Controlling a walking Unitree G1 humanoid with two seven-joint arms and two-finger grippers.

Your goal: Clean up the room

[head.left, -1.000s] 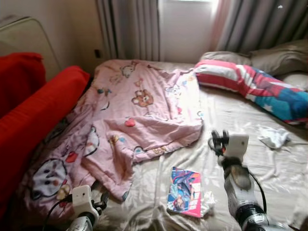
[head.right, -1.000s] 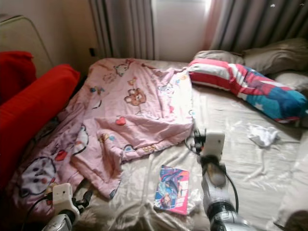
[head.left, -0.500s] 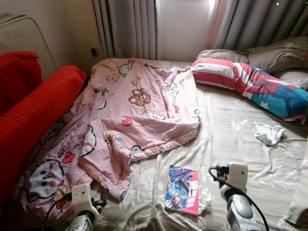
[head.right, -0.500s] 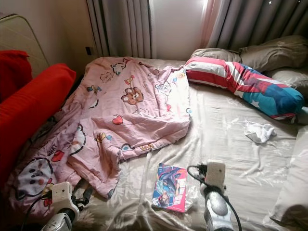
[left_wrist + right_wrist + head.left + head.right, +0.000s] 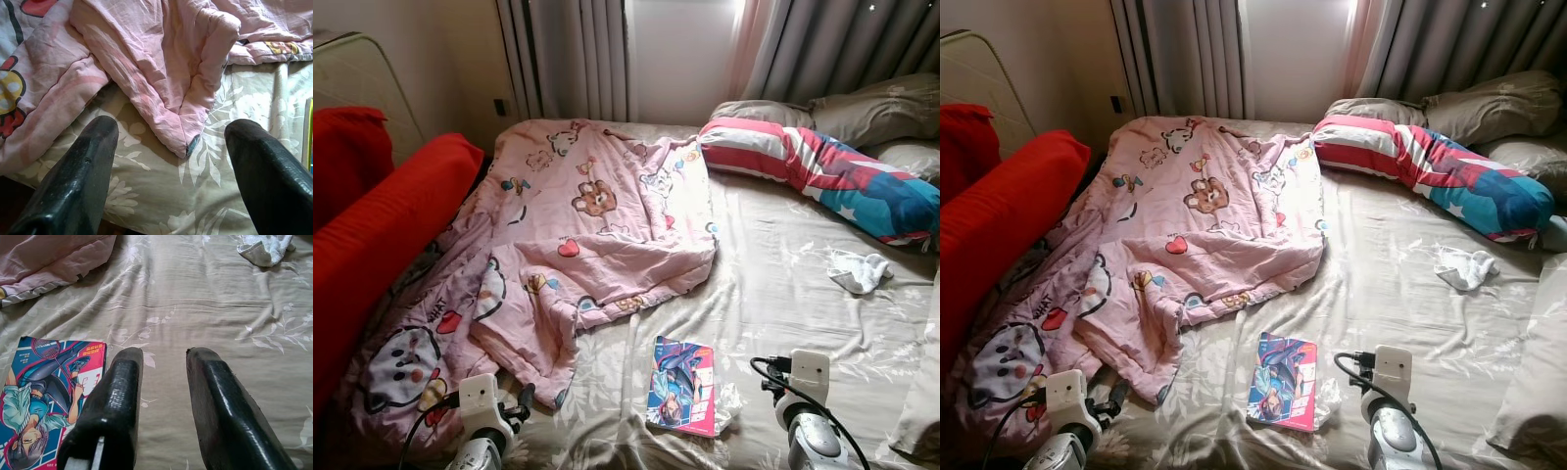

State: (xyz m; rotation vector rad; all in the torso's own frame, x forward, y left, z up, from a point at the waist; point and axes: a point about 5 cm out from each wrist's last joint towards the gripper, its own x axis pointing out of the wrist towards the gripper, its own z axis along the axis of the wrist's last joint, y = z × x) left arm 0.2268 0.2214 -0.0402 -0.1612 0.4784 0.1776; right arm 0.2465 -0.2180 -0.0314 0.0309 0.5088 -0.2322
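Bed (image 5: 783, 274) with beige floral sheet, seen from its near edge. Items counted: one pink cartoon-print quilt (image 5: 578, 235), one magazine (image 5: 683, 385), one white cloth (image 5: 858, 271), one striped red, white and blue bolster (image 5: 813, 171), and at least two beige pillows (image 5: 871, 108).

The quilt lies rumpled over the left half of the bed, its near corner folded onto the sheet. The magazine lies flat on the near middle of the sheet, just right of that corner, with a scrap of clear wrapper (image 5: 728, 401) touching its right edge. The white cloth lies crumpled on the right side, well apart from the magazine. The bolster lies across the far right, in front of the pillows.

Left gripper (image 5: 168, 161): fingers spread wide and empty, held well above the sheet at the near left, pointing at the quilt's folded corner. Right gripper (image 5: 161, 382): fingers a narrow gap apart and empty, held over bare sheet just right of the magazine.

Room: red cushions (image 5: 382, 225) along the left of the bed; grey curtains (image 5: 578, 59) and a bright window (image 5: 680, 54) at the far wall.
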